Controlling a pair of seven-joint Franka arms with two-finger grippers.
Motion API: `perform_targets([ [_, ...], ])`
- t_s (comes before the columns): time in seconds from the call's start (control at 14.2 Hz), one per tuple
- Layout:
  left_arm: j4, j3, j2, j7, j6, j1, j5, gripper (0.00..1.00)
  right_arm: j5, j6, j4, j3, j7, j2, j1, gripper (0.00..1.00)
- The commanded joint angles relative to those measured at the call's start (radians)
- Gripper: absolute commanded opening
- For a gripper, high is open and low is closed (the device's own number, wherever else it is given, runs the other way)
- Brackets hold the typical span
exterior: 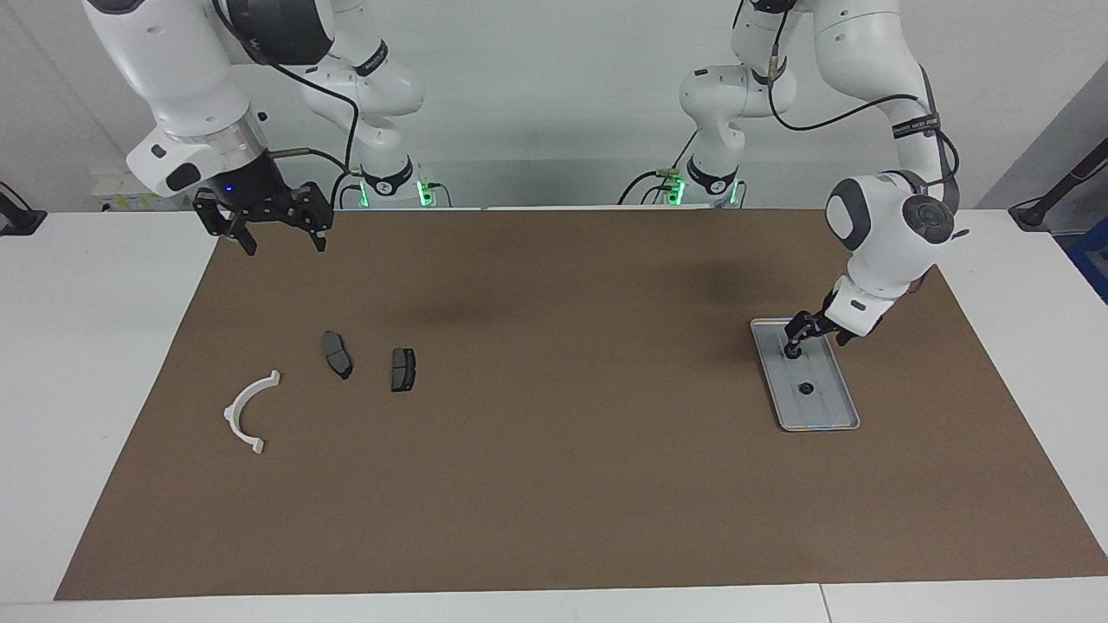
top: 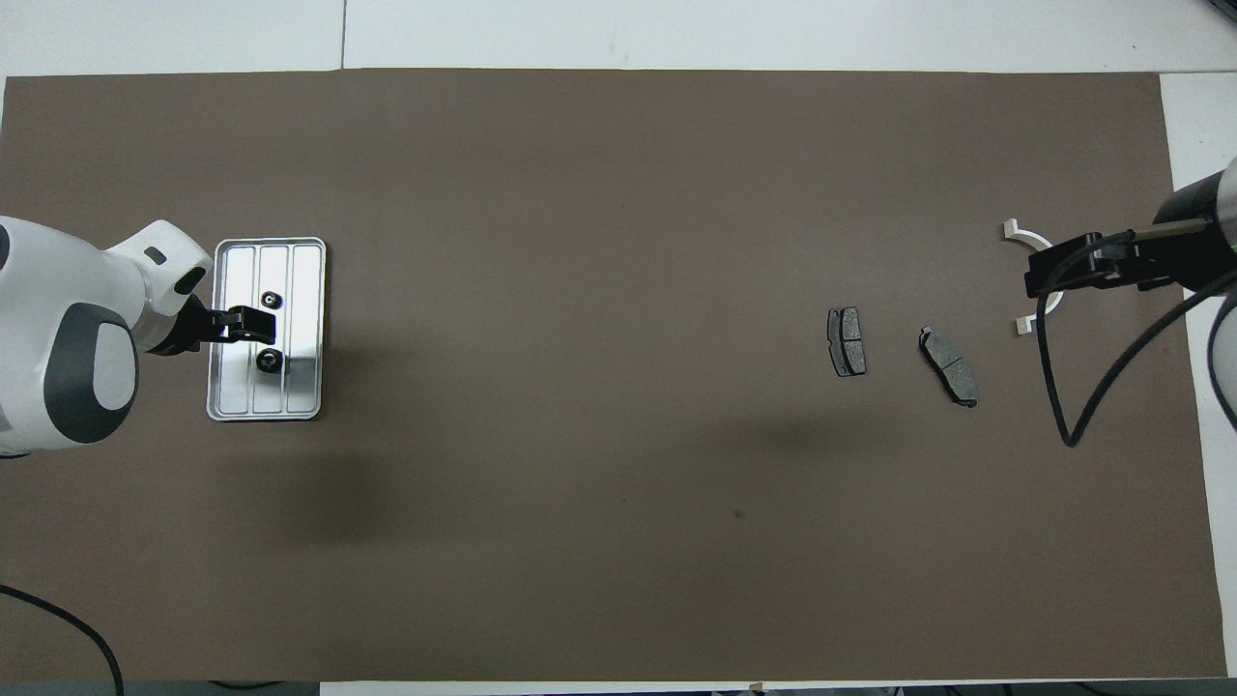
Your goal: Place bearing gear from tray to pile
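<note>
Your left gripper [exterior: 795, 343] is coming down over the tray [exterior: 833, 414], fingers apart, towards the gear nearer the robots [exterior: 791, 350] — nothing clamped yet. From the facing view the fingertips seem to straddle that gear, but the fingers hide most of it, so you can't be sure they're lined up over it rather than just beside it. In the overhead view the gripper [top: 253, 325] sits between the two dark parts, which muddies it further.

Moving outward: the second gear [exterior: 806, 388] lies farther from the robots on the same tray, untouched. The tray itself sits flat on the brown mat [exterior: 554, 484] toward the left arm's end of the table.

Well apart, toward the right arm's end, there's the pile — two dark pads [exterior: 337, 354] and [exterior: 402, 369], and the white bracket [exterior: 248, 411] a little farther out. Your right gripper [exterior: 275, 235] hangs open over the mat's edge near its base; that arm is moving.

So this is the pick, not yet made. Next you need those fingers to close squarely on the gear — it's small and low, so centre it first — then lift straight up clear of the rim before the long carry to the pile. A skewed pinch could flick it along the ribs.
</note>
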Motion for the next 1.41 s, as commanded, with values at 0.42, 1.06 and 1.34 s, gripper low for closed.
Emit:
perform_targets([
  [0.42, -0.040, -0.001, 0.058, -0.029, 0.067, -0.014, -0.006, 0.80, -0.093, 0.137, -0.017, -0.009, -0.123, 0.102, 0.058, 1.00],
  [1.06, -0.078, -0.002, 0.051, -0.040, 0.098, -0.020, -0.006, 0.74, -0.101, 0.337, -0.123, -0.009, -0.066, 0.153, 0.086, 1.00],
  [1.34, -0.080, -0.002, 0.050, -0.040, 0.092, -0.020, -0.006, 0.50, -0.102, 0.431, -0.161, -0.009, -0.058, 0.187, 0.087, 1.00],
])
